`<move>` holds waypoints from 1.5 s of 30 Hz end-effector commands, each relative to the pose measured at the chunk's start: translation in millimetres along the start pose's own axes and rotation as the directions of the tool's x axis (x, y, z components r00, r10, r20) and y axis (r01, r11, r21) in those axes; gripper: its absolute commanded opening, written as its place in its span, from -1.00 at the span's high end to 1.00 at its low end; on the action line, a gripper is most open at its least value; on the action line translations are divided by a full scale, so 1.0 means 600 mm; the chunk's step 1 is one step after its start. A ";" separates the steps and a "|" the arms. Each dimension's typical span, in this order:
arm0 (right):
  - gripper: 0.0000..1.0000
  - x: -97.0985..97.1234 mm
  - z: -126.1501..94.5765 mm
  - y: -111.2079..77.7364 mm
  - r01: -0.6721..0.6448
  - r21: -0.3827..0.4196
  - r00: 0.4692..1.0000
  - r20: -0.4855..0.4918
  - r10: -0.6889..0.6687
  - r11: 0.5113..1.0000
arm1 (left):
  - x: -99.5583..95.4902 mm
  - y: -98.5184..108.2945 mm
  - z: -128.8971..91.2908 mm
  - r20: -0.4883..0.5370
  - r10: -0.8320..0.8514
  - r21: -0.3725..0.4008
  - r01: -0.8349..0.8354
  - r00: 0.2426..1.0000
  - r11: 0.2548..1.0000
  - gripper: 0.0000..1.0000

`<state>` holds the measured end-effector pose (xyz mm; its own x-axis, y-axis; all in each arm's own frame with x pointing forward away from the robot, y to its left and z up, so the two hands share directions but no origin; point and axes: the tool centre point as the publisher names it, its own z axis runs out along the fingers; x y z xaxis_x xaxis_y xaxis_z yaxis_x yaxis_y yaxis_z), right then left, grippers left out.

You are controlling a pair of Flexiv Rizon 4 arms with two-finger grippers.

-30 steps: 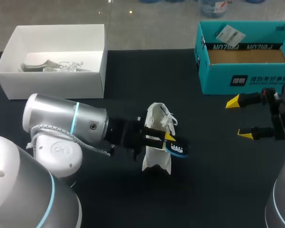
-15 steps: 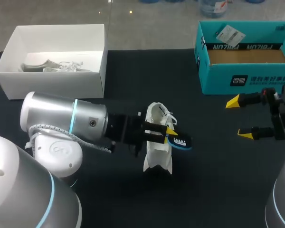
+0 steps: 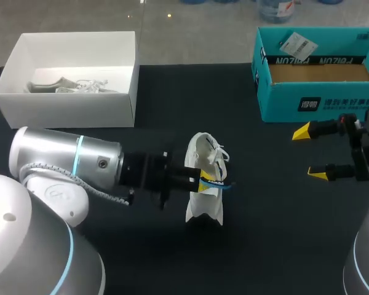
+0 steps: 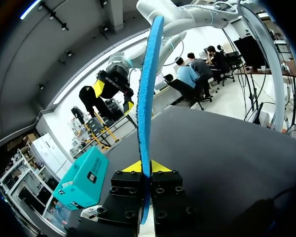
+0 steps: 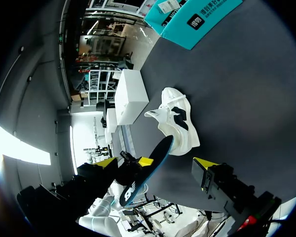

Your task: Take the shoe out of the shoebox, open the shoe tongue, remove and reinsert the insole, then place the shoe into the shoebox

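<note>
Two boxes sit along the far edge of the dark surface (image 3: pixel 283 239). One is a teal shoebox (image 3: pixel 320 103) at the far right corner, open, with a brown bottom showing and one white tag (image 3: pixel 295 44) lying against its back rim. The other is an open white box (image 3: pixel 67 112) at the far left corner.

There are two shoes. A pale second shoe (image 3: pixel 61 86) lies inside the white box. The white shoe (image 3: pixel 203 206) stands on the surface near the middle, outside both boxes, with its laces loose at the far end.

There is one insole (image 4: pixel 147 98), blue and thin. The left hand (image 3: pixel 208 179) comes in from the left edge and is held well above the white shoe, clear of it, its two yellow-tipped fingers pressed together on the insole and pinching it near one end. The rest of the insole sticks out ahead of the fingers. From above, only a sliver of blue shows beside the shoe, and none of it is inside the shoe.

The right hand (image 3: pixel 310 153) hangs near the right edge, in front of the teal shoebox. Its two fingers are spread wide with nothing between them, well apart from the white shoe.
</note>
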<state>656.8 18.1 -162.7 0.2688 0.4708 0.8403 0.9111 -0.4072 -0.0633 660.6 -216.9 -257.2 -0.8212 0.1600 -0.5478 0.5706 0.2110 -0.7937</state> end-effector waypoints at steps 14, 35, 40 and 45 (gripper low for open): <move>-1.00 -0.003 -0.009 -0.015 -0.002 -0.014 1.000 0.001 0.002 1.000 | 0.016 0.046 0.005 -0.016 0.000 -0.049 -0.001 1.000 0.999 1.00; -1.00 -0.003 -0.009 -0.015 -0.002 -0.014 1.000 0.001 0.002 1.000 | 0.024 0.062 0.009 -0.049 -0.057 -0.027 0.056 0.997 0.998 1.00; -1.00 -0.003 -0.009 -0.015 -0.002 -0.014 1.000 0.001 0.002 1.000 | 0.028 0.086 0.012 -0.047 -0.066 -0.006 0.065 0.997 0.998 1.00; -1.00 -0.003 -0.009 -0.015 -0.002 -0.014 1.000 0.001 0.002 1.000 | 0.032 0.110 0.019 -0.054 -0.086 0.005 0.087 0.995 0.996 1.00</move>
<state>656.8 18.1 -162.7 0.2688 0.4708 0.8403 0.9111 -0.4072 -0.0634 676.0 -205.9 -313.5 -0.8595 0.1927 -0.4734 0.5086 0.2308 -0.8295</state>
